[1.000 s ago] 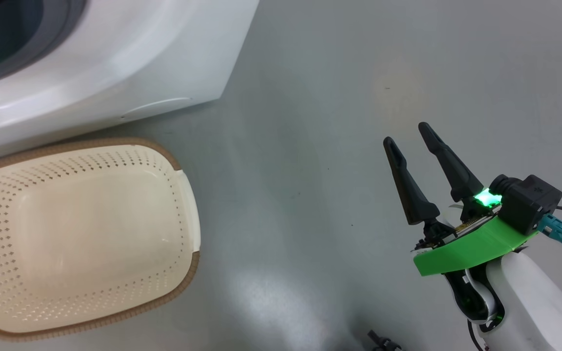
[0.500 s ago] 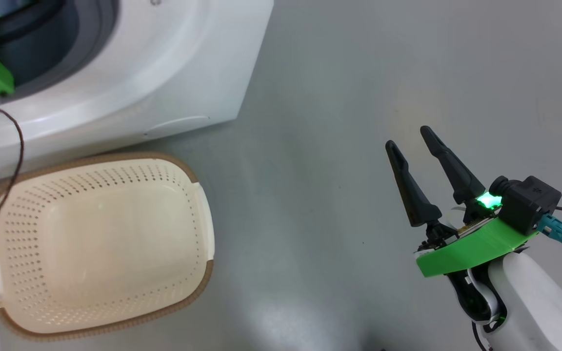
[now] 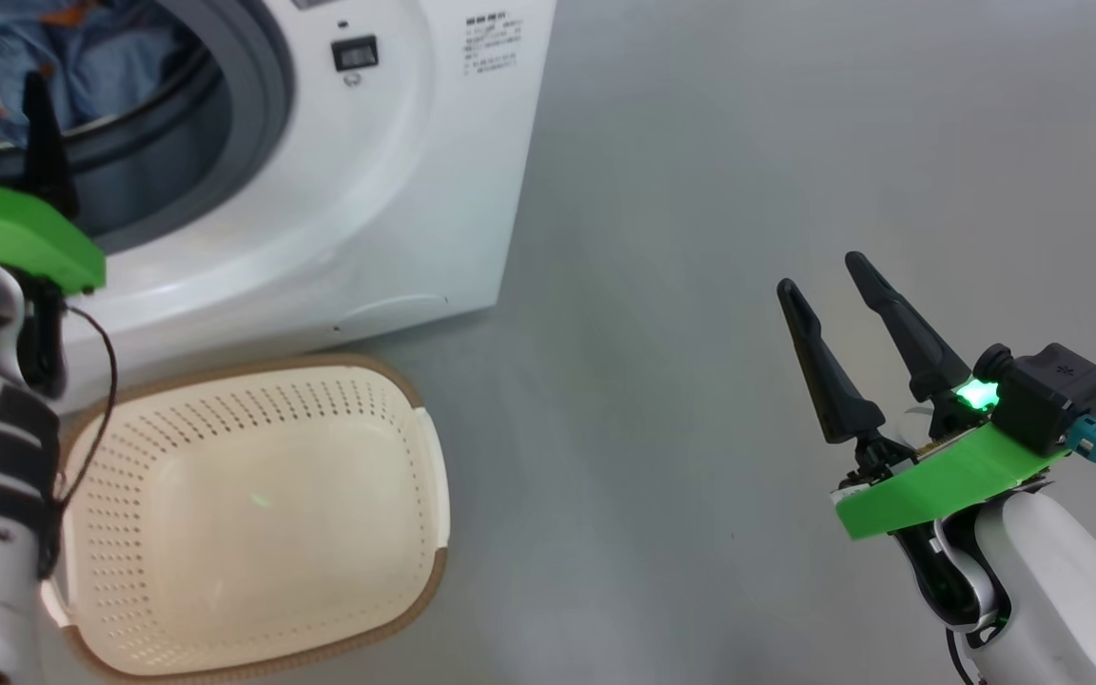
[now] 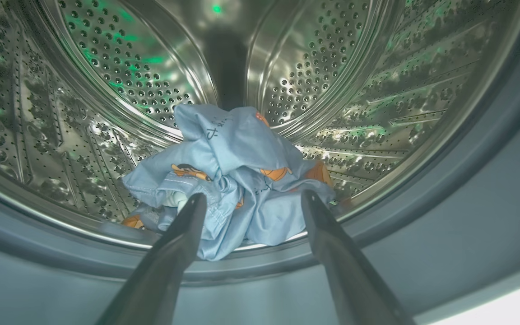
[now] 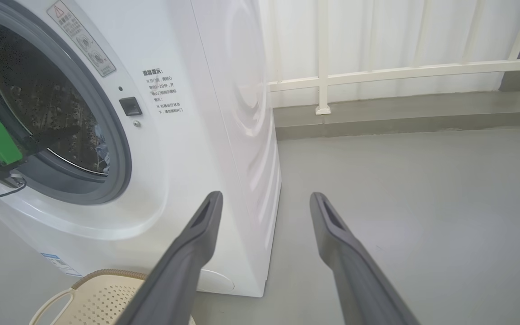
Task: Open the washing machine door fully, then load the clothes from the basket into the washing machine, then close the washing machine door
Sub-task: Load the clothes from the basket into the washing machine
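Observation:
The white washing machine (image 3: 396,162) stands at the upper left with its grey-gasketed mouth uncovered; the washing machine door is out of view. Light blue clothes (image 4: 237,176) with orange figures lie in a heap at the front of the steel drum (image 4: 106,67). My left gripper (image 4: 251,198) is open at the drum's mouth, just short of the heap, holding nothing. The cream basket (image 3: 244,514) sits on the floor before the machine with nothing in it. Off to the right, my right gripper (image 3: 829,271) hangs open over bare floor.
Grey floor (image 3: 700,143) stretches right of the machine. A white railing (image 5: 400,72) and a low kerb run along the back wall. The basket's handle (image 5: 57,300) shows below the machine's front corner.
The head view has shifted, bringing the machine's mouth, the clothes inside and my left arm into the picture. The right gripper keeps its pose, still open.

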Motion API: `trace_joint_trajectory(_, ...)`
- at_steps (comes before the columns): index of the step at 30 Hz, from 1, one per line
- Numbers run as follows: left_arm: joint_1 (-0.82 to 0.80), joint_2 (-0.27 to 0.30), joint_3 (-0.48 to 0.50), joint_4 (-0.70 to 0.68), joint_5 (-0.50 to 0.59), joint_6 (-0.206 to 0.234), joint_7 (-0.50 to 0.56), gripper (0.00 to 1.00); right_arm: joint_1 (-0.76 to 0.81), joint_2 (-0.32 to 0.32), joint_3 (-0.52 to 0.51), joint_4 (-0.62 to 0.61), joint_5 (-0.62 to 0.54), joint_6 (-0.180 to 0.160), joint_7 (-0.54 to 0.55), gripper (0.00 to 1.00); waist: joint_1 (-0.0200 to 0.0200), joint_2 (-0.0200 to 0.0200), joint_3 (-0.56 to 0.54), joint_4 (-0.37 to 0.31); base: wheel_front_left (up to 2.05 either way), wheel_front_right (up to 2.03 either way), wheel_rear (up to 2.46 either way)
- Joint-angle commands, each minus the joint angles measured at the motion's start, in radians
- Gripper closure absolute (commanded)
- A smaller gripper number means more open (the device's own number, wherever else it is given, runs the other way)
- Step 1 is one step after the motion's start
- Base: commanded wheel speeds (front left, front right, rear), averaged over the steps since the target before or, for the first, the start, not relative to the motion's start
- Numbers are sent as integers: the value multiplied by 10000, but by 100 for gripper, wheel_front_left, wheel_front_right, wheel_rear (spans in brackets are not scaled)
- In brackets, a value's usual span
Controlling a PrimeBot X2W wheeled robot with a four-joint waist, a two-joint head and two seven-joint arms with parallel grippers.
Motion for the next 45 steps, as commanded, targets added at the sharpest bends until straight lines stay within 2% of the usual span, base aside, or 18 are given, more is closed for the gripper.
trace_joint_trajectory(1,405,394,232,-574,-58,-37,-88,0,289,-162,112,-149,74,44,-80,0,1,0,-545,204,0,0,0)
trace_joint_trajectory(12,2686,370,787,-2686,-11,-54,-90,0,638,-422,82,8,133,44,-80,0,1,0,-1844,511,0,0,0)
trace_joint_trajectory(23,5415,-51,1157,-4641,291,25,-91,0,1182,-681,-44,153,217,44,-80,0,1,0,-3117,1048,0,0,0)
trace_joint_trajectory(33,7181,-434,1127,-6007,574,114,-91,0,1793,-877,-379,178,252,44,-80,0,1,0,-3735,1735,0,0,0)
trace_joint_trajectory(45,9213,-785,1459,-8075,720,431,-91,0,2131,-954,-486,124,300,44,-80,0,1,0,-4159,1953,0,0,0)
